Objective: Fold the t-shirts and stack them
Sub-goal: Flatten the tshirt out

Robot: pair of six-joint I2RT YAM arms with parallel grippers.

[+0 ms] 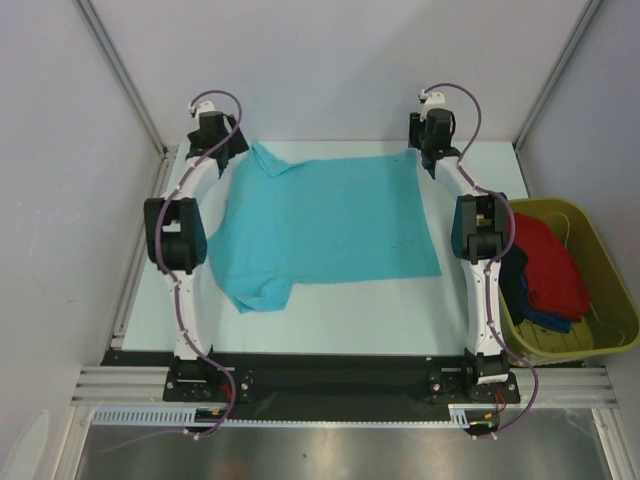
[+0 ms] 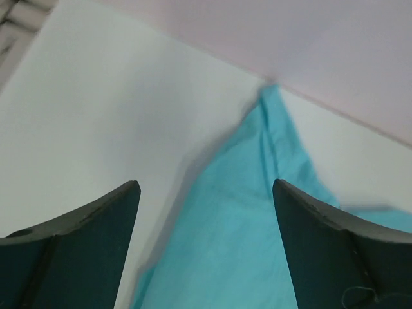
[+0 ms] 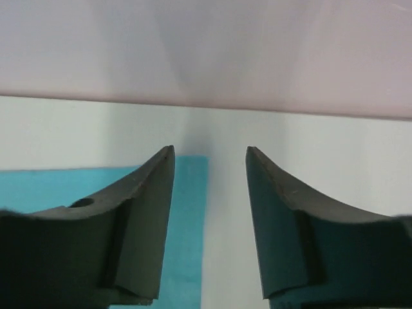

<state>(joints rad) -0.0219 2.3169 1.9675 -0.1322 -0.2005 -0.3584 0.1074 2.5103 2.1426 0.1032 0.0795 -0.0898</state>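
While the flat turquoise cloth t-shirt (image 1: 330, 220) lies lengthwise across your white bench (image 1: 320, 320), its far corners sit just under each arm: left gripper (image 2: 206, 187) jaws wide, right gripper (image 3: 210, 149) jaws half apart, both apparently empty.

bare table (image 1: 340, 320) strip nearer than the turquoise t-shirt (image 1: 330, 220); olive tub (image 1: 570, 345) just beside the right arm (image 1: 487, 270)
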